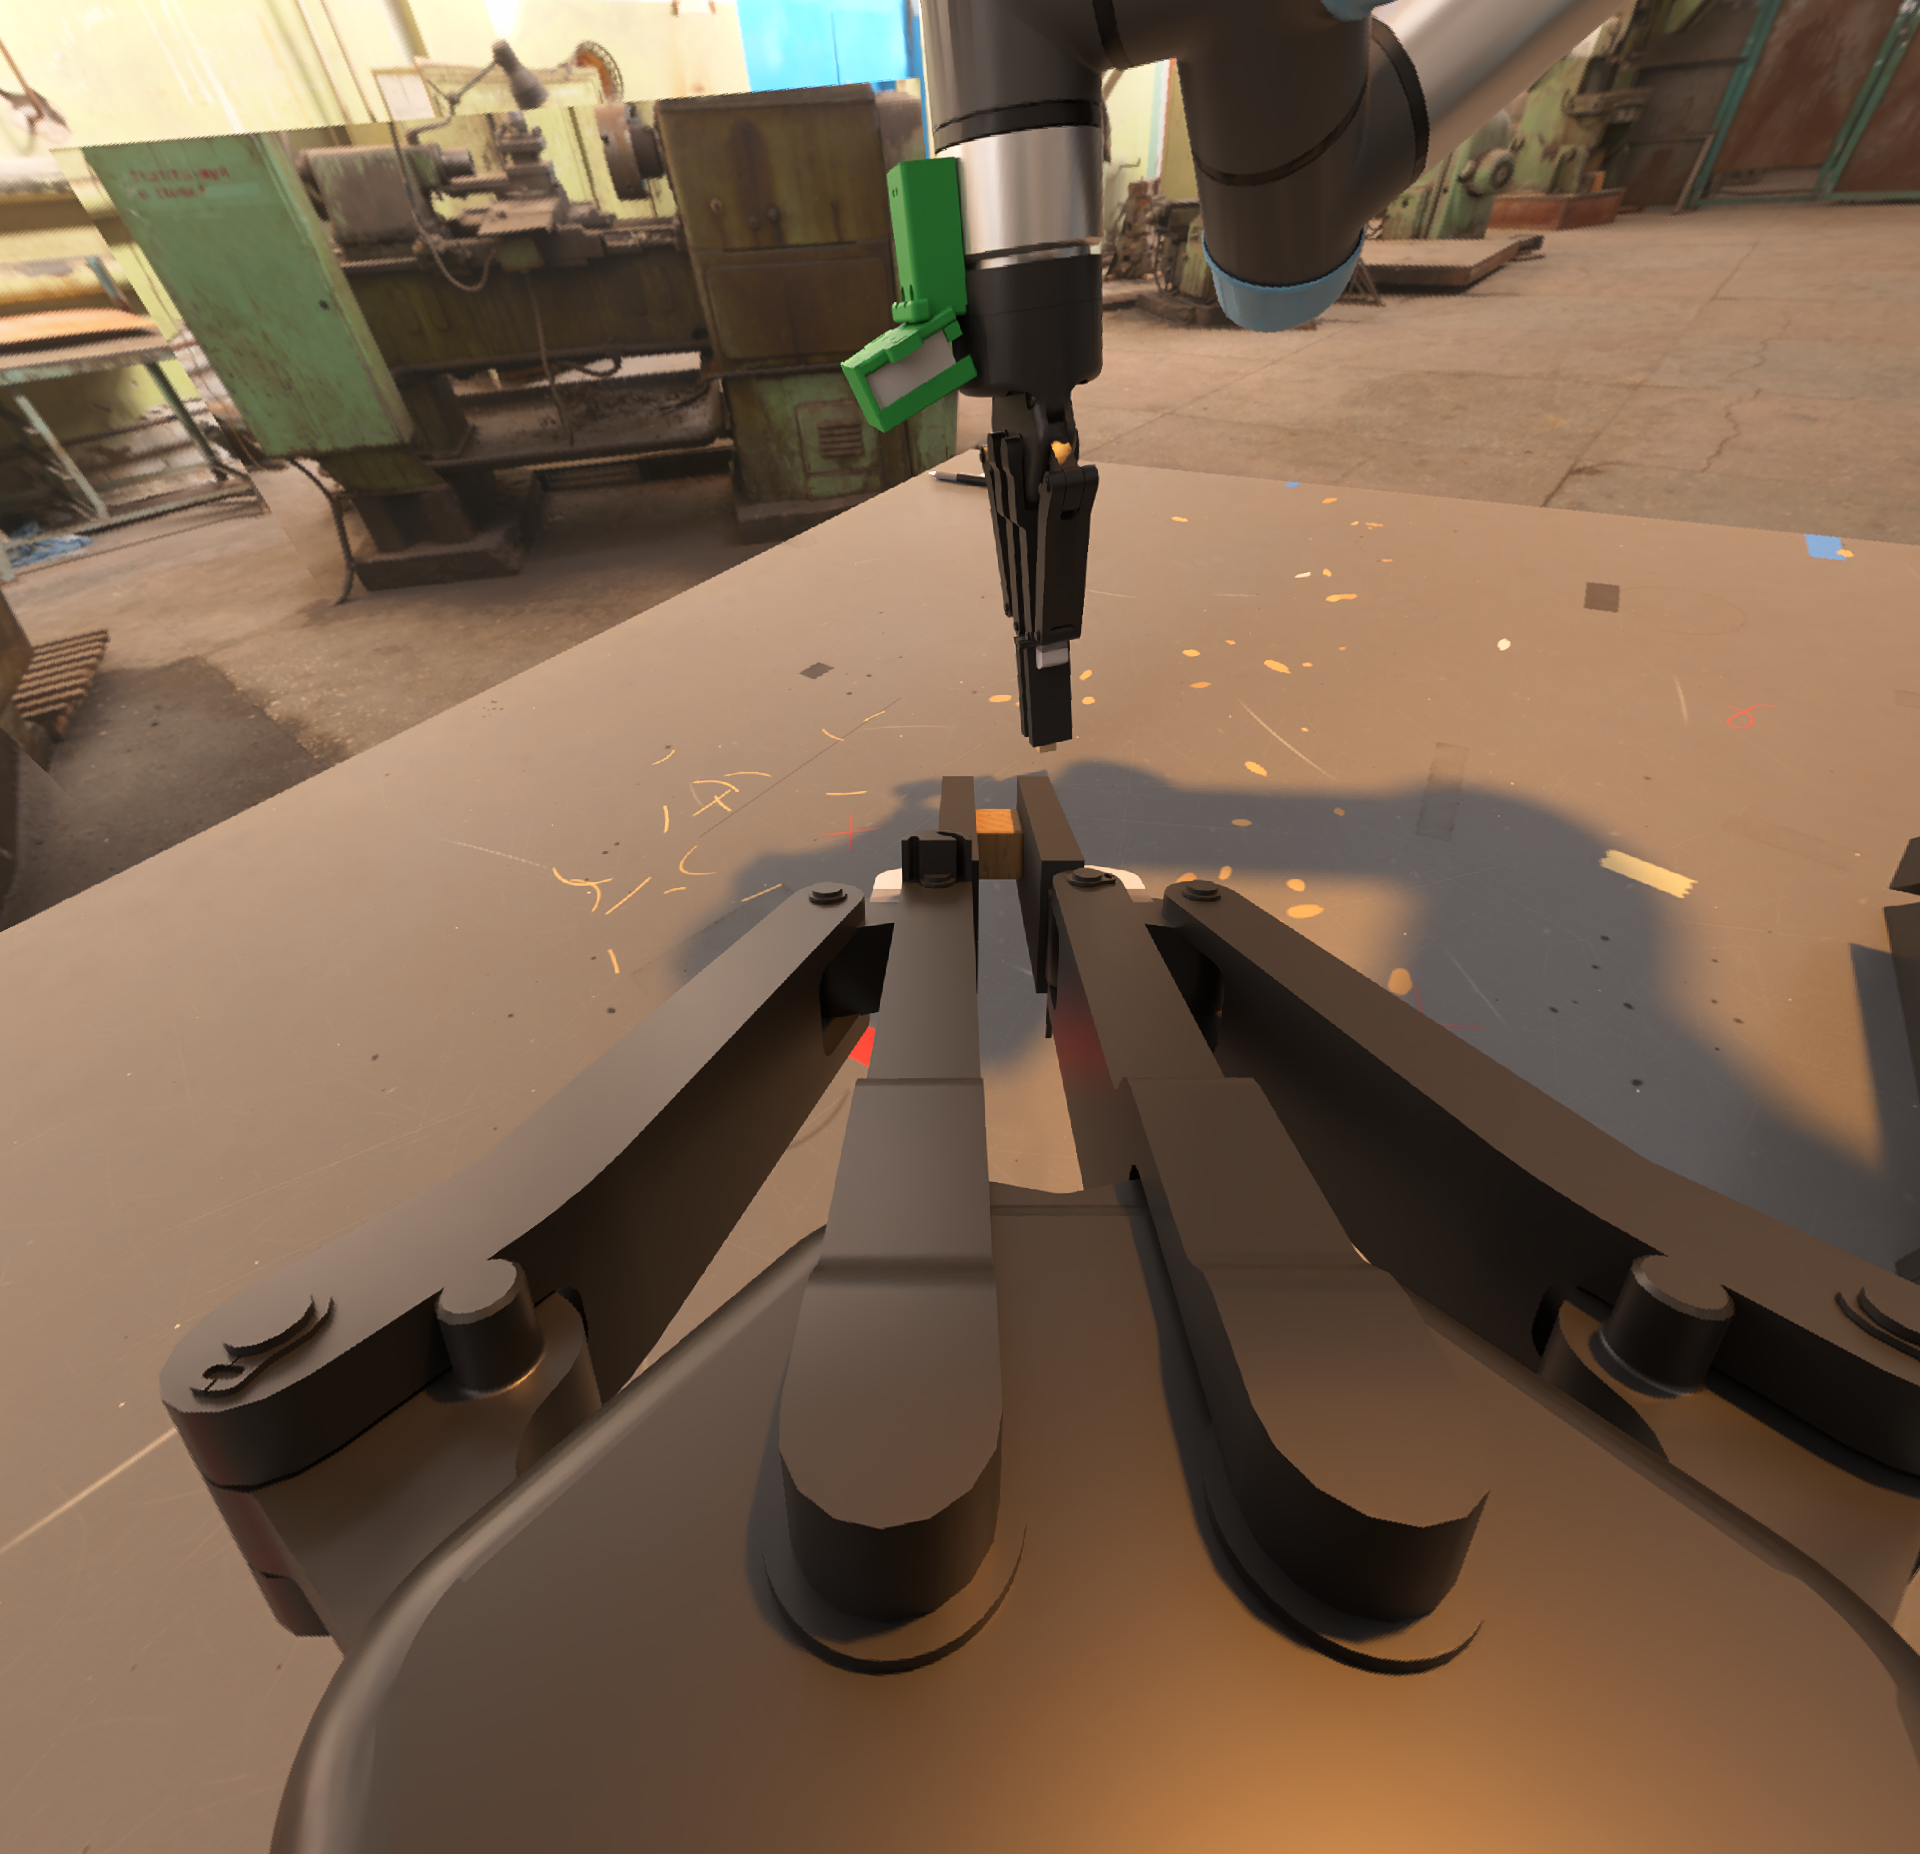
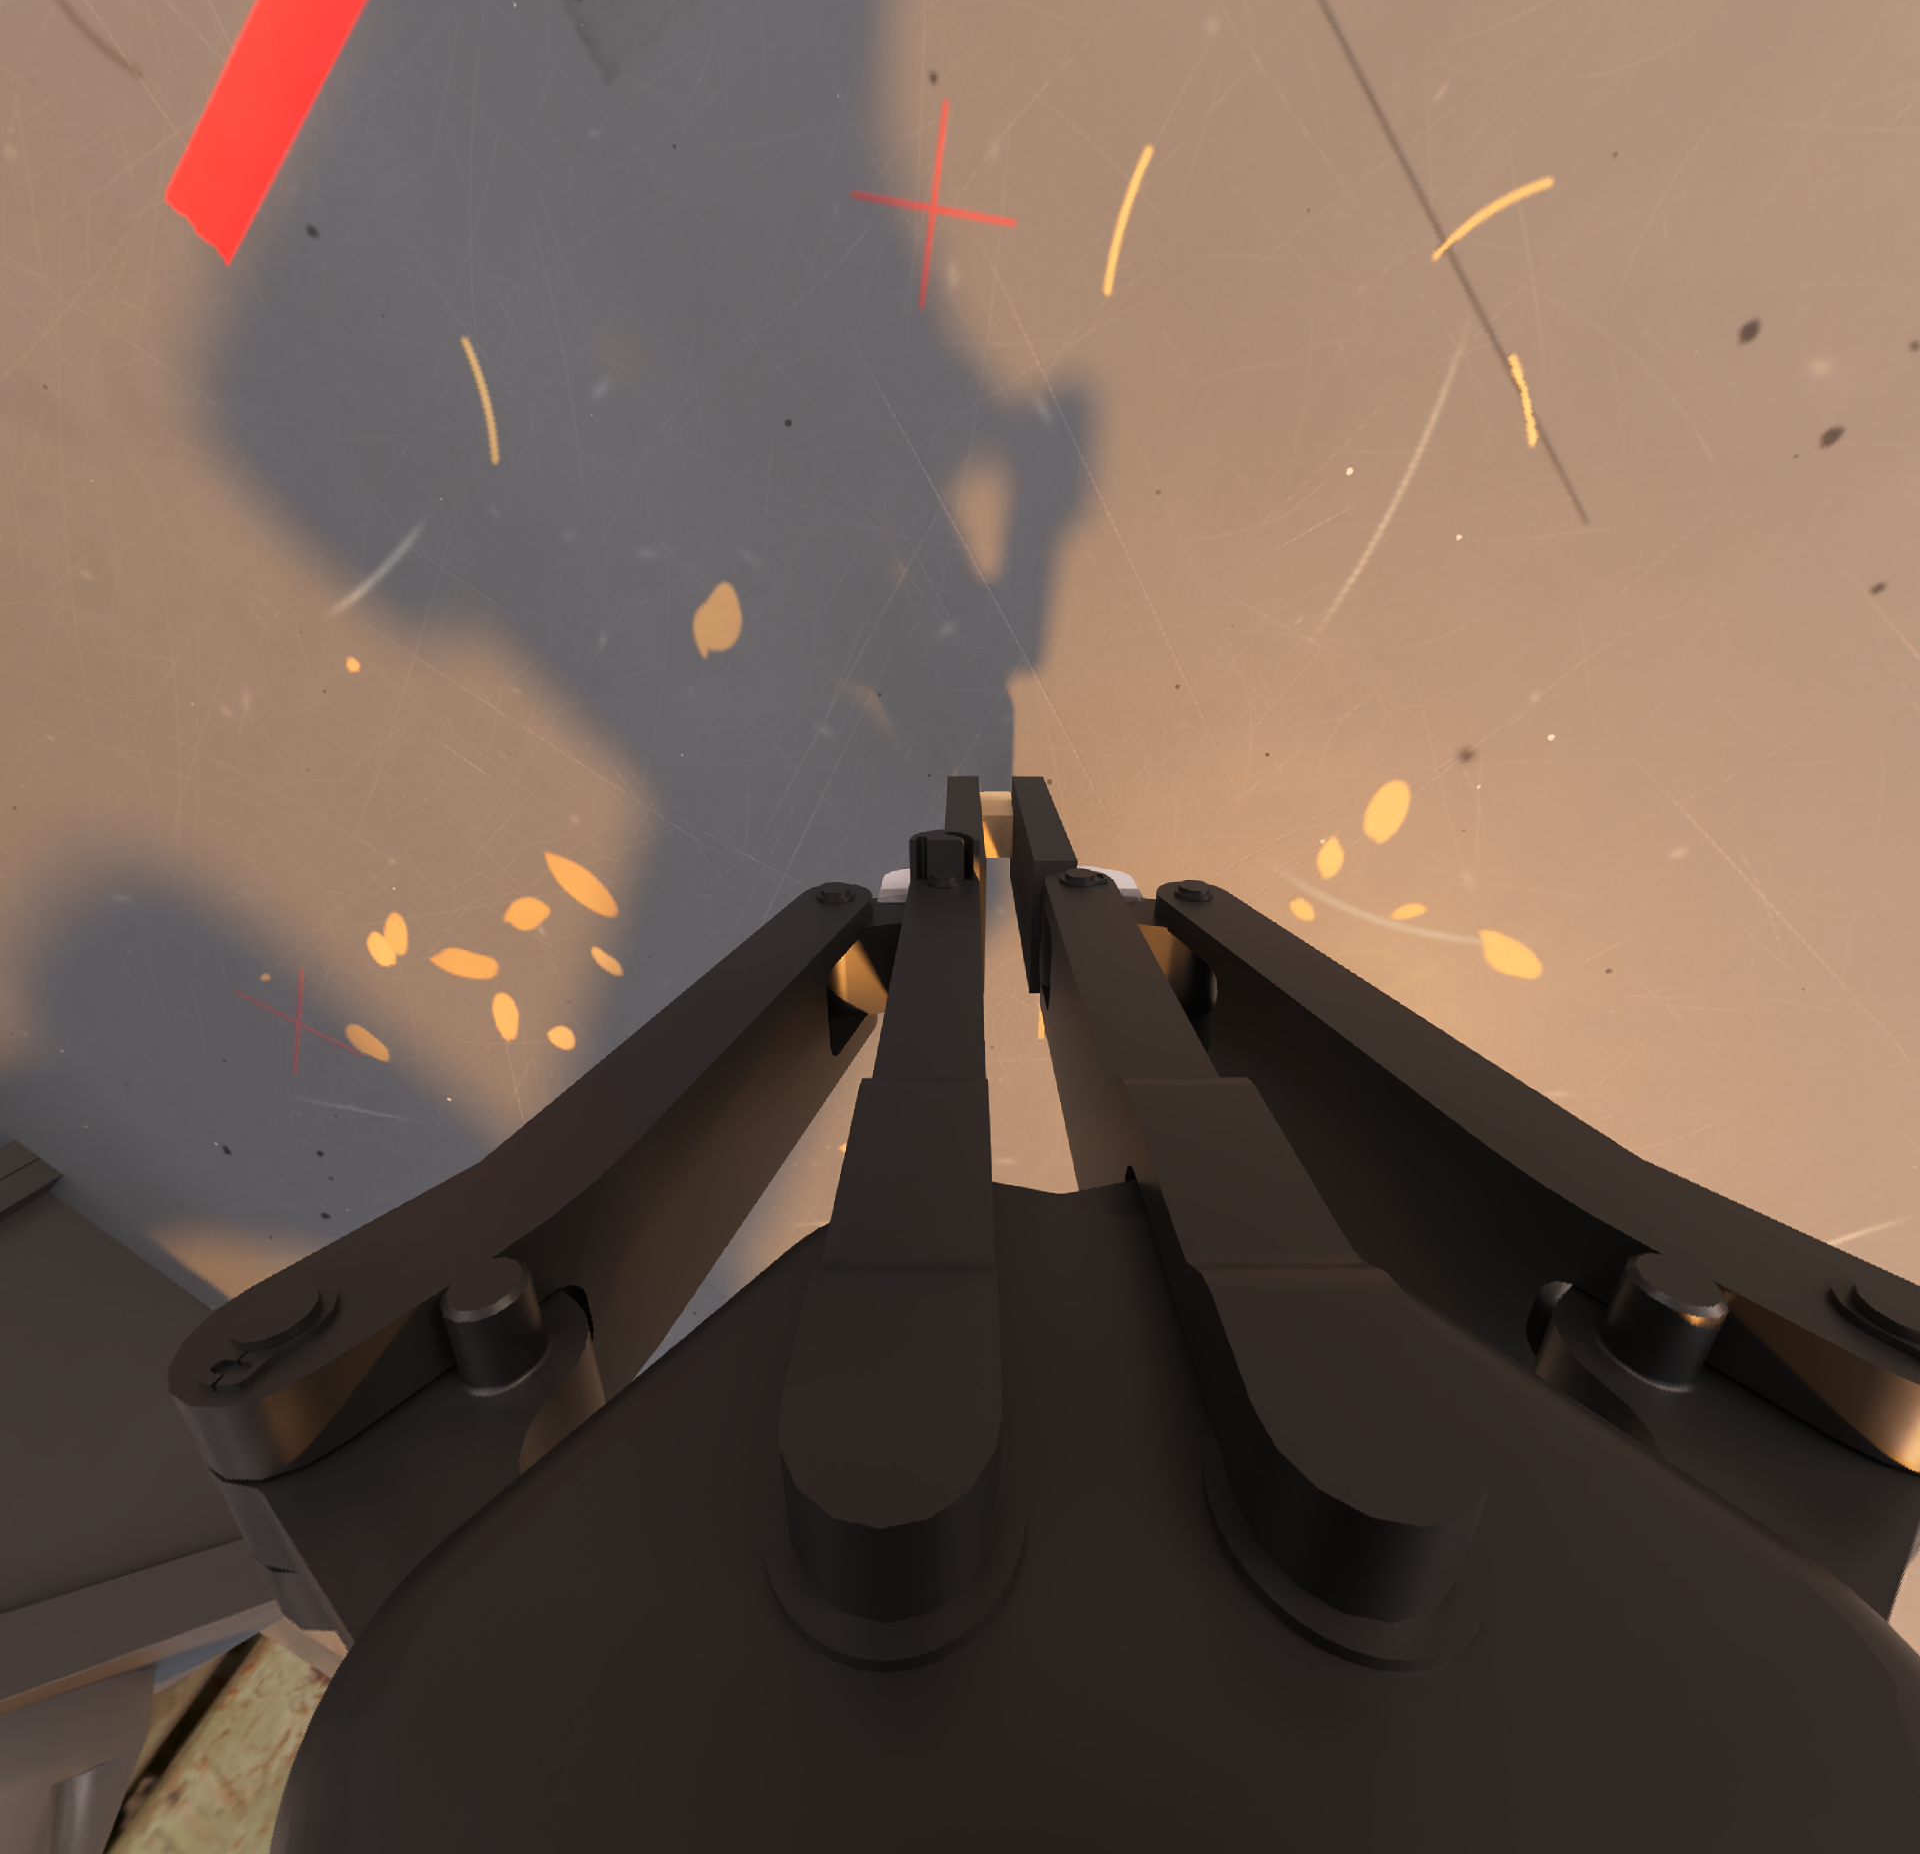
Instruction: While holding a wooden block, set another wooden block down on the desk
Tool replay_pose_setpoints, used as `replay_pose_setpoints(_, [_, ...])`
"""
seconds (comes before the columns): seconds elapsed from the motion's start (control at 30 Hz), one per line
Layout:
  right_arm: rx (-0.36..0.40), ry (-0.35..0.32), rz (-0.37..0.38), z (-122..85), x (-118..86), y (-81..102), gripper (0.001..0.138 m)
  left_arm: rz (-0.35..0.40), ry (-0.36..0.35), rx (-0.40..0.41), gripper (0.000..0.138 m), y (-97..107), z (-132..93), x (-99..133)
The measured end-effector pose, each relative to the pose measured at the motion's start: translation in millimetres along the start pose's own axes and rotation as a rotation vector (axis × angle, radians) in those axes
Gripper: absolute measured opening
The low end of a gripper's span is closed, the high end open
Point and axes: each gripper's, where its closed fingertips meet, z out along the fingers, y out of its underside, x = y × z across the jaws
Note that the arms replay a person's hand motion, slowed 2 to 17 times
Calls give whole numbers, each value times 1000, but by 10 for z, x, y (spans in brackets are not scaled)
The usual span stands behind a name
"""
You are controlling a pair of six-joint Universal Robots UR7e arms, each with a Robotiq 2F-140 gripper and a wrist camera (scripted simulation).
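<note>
My left gripper is shut on a small wooden block, which sits between its fingertips just above the brown desk. My right gripper is shut on another wooden block; only a light sliver of it shows between the fingertips. In the left wrist view the right gripper hangs straight down a little beyond my left fingertips, its tips slightly above the desk, with a pale bit of block at its tip. The right wrist view looks down on the desk from above.
The desk carries orange paint flecks, scratches, red crosses and a red tape strip. The right arm with a green mount rises ahead. The desk's far edge runs behind it; old green machines stand beyond on the workshop floor.
</note>
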Motion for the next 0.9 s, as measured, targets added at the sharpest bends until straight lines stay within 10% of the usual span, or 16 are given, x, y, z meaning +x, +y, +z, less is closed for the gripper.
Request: replay_pose_setpoints(0.9, [-48, -19, 20, 131, 50, 42, 9, 0, 0, 0, 11, -4, -8, 2])
